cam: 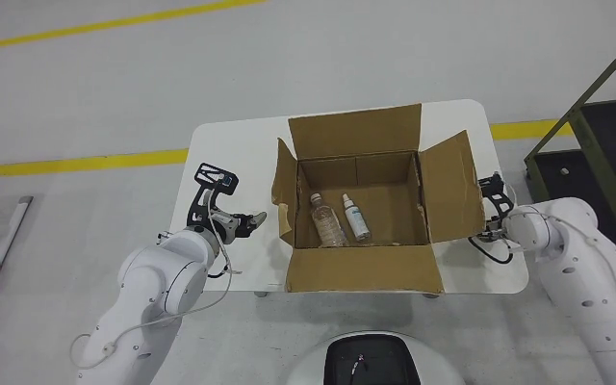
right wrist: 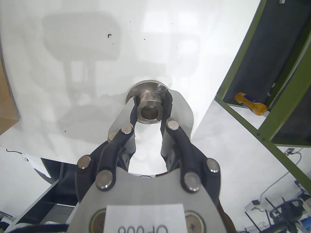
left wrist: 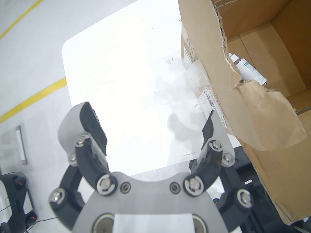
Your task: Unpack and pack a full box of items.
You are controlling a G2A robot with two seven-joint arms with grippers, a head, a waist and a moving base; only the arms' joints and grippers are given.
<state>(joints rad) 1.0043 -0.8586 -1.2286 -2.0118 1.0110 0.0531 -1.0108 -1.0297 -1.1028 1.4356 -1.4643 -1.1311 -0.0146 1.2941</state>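
While torn flap (left wrist: 267, 112) screens tube (left wrist: 247, 70), green rack (right wrist: 264, 139) flanks table (right wrist: 97, 49).

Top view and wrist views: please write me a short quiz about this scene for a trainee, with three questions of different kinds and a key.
1. True or false: on the left gripper, the jaws stand shut.
2. In the cardboard box, the two bottles are: A) standing upright; B) lying side by side; C) stacked one on the other.
3. Fill in: the right gripper holds a small ____ fitting.
Key: 1 false; 2 B; 3 metal.
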